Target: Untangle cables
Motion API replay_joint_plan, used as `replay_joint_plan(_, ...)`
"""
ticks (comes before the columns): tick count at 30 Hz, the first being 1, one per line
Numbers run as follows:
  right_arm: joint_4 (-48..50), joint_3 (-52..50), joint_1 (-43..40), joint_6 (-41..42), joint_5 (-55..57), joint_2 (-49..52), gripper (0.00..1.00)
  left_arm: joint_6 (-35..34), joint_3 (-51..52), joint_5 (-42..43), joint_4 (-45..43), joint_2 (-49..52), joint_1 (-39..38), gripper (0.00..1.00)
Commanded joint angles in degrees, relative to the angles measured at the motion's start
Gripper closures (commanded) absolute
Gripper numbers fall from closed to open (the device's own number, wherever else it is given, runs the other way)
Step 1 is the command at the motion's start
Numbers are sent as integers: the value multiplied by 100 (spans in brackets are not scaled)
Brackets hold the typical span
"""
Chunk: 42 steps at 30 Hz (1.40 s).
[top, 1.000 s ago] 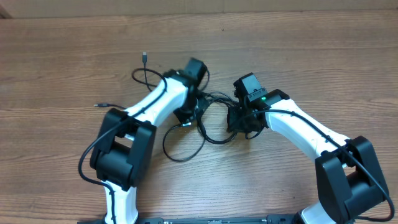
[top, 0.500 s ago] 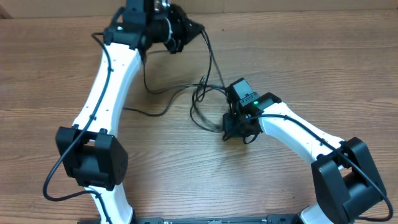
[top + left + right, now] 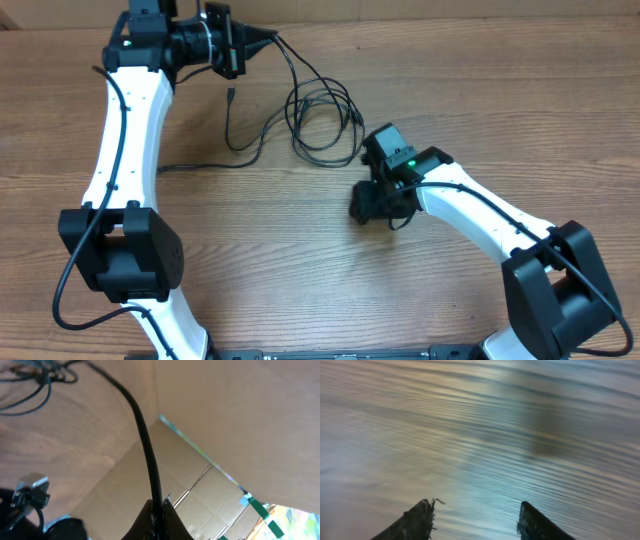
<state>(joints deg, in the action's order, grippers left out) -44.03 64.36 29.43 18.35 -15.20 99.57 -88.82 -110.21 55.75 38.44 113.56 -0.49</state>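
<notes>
The cables (image 3: 320, 122) lie as loose black loops on the wooden table, right of the middle at the back. One strand (image 3: 240, 160) trails left from them, with a small plug (image 3: 231, 95) near its end. My left gripper (image 3: 268, 38) is far back on the left, shut on one cable that runs down to the loops. In the left wrist view that cable (image 3: 142, 435) rises out of the pinched jaws (image 3: 157, 507). My right gripper (image 3: 360, 205) stands open in front of the loops and apart from them. Between its fingers (image 3: 477, 517) only blurred wood shows.
The wooden table (image 3: 300, 270) spreads wide around both arms. Cardboard sheets and green tape (image 3: 260, 510) show behind the left gripper. Both arm bases sit at the front edge, the left (image 3: 120, 250) and the right (image 3: 555, 290).
The right gripper has opened and let go of the cable bundle. The left arm has pulled its cable farther left and back, dragging the loops toward the rear.
</notes>
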Motion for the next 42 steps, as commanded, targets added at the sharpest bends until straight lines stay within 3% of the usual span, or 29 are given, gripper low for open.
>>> replay_joint_plan(1, 728, 358, -2, -894, -1504, -422, 42, -570, -129, 131, 74, -109, -199, 96)
replay_joint_plan(5, 1989, 319, 120, -949, -1268, -420, 40, -1180, -129, 549, 50, -109, -216, 96)
replay_joint_plan(6, 2194, 315, 153, -946, -1062, -420, 35, -1222, -129, 621, 50, -109, -216, 96)
replay_joint_plan(8, 2566, 315, 225, -946, -514, -396, 1, -1311, -129, 745, 50, -109, -216, 96)
replay_joint_plan(13, 3327, 315, 380, -946, -129, -146, 0, -1438, -129, 975, -57, -109, -216, 95)
replay_joint_plan(16, 3272, 315, 380, -828, 474, -2, 0, -111, -129, 741, -452, -109, -151, 96)
replay_joint_plan(17, 3189, 315, 332, -625, 874, -2, 0, 1196, -129, 551, -608, -109, -79, 96)
replay_joint_plan(18, 3158, 315, 286, -588, 1014, -2, 0, 1698, -129, 476, -610, -109, -52, 96)
replay_joint_plan(19, 3101, 317, 201, -549, 1019, -4, 0, 2898, -129, 310, -557, -109, 28, 96)
replay_joint_plan(22, 2944, 317, 55, -273, 1005, -4, 0, 4675, -129, -118, -284, -109, 149, 94)
replay_joint_plan(25, 2758, 317, -114, -4, 1008, -4, 0, 5952, -129, -1300, 481, -109, 188, 90)
replay_joint_plan(26, 2627, 317, -175, 15, 1003, -4, 0, 6308, -129, -2083, 861, -109, 188, 79)
replay_joint_plan(29, 2396, 317, -221, 13, 1008, -4, 0, 6452, -127, -4201, 1867, -107, 118, 46)
replay_joint_plan(30, 2367, 317, -221, 11, 1005, -4, 0, 6426, -127, -4529, 2046, -107, 105, 29)
replay_joint_plan(31, 2352, 317, -219, 11, 1005, -4, 0, 6360, -127, -4809, 2216, -107, 87, 4)
replay_joint_plan(32, 2350, 317, -219, 13, 1003, -4, 0, 5967, -127, -5176, 2586, -107, 79, 0)
replay_joint_plan(37, 2306, 317, -219, 282, 1005, -4, 0, 4754, 7, -4629, 3091, -105, 26, 0)
replay_joint_plan(40, 2210, 317, -219, 444, 997, -4, 0, 4745, 273, -4575, 3010, -105, -87, 0)
replay_joint_plan(42, 2039, 317, -219, 439, 1001, -4, 0, 5224, 629, -4889, 2824, -94, -306, 0)
